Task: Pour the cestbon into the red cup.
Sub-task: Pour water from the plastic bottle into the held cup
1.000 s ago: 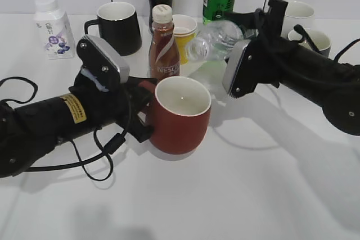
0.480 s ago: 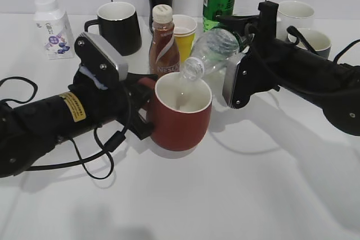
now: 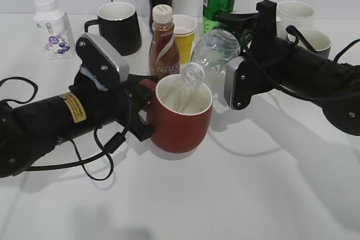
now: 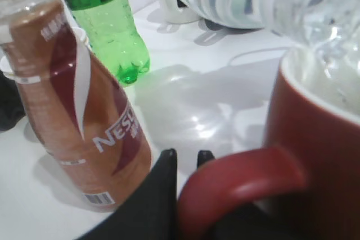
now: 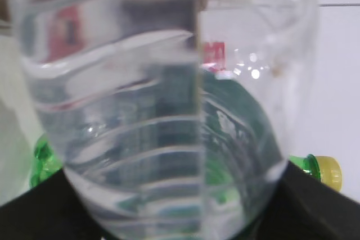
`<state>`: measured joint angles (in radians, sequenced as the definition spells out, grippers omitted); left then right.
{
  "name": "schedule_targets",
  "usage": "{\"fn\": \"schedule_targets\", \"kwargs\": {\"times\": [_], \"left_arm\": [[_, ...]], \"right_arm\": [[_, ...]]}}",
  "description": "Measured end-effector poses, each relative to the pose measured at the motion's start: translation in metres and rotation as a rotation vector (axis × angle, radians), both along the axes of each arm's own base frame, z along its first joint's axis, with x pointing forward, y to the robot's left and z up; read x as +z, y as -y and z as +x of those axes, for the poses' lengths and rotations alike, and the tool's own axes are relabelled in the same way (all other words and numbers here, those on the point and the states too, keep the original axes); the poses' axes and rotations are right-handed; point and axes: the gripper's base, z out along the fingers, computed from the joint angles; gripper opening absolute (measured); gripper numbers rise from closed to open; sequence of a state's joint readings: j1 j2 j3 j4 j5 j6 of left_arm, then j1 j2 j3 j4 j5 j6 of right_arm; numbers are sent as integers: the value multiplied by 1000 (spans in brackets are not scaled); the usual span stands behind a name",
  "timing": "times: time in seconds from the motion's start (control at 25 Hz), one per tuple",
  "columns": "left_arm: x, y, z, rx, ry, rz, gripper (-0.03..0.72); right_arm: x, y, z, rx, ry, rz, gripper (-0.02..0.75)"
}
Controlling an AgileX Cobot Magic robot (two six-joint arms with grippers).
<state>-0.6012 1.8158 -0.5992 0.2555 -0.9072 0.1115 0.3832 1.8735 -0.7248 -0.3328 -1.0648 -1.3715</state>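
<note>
Thin clear plastic, the cestbon (image 3: 216, 49) tilts gripped in my right hand (image 3: 247, 54), likely crushable, while my left hand (image 3: 143, 111) clamps the heavier red cup (image 3: 183, 119) by its handle at frame centre.

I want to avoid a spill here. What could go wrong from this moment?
1. The cestbon is tilted with its mouth just over the rim of the red cup; a small drift could send water onto the table.
2. The Nescafe bottle stands close behind the cup and could be knocked over.
3. The left gripper holds only the handle, so the cup might twist.
</note>
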Motion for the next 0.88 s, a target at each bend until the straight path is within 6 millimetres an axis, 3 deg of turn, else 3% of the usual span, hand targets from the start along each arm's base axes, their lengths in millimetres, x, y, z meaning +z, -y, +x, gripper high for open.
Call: {"fn": "schedule_targets", "kwargs": {"times": [0.88], "left_arm": [[-4, 1, -3, -40, -13, 51, 70]], "right_arm": [[6, 1, 1, -12, 143, -75, 477]]}}
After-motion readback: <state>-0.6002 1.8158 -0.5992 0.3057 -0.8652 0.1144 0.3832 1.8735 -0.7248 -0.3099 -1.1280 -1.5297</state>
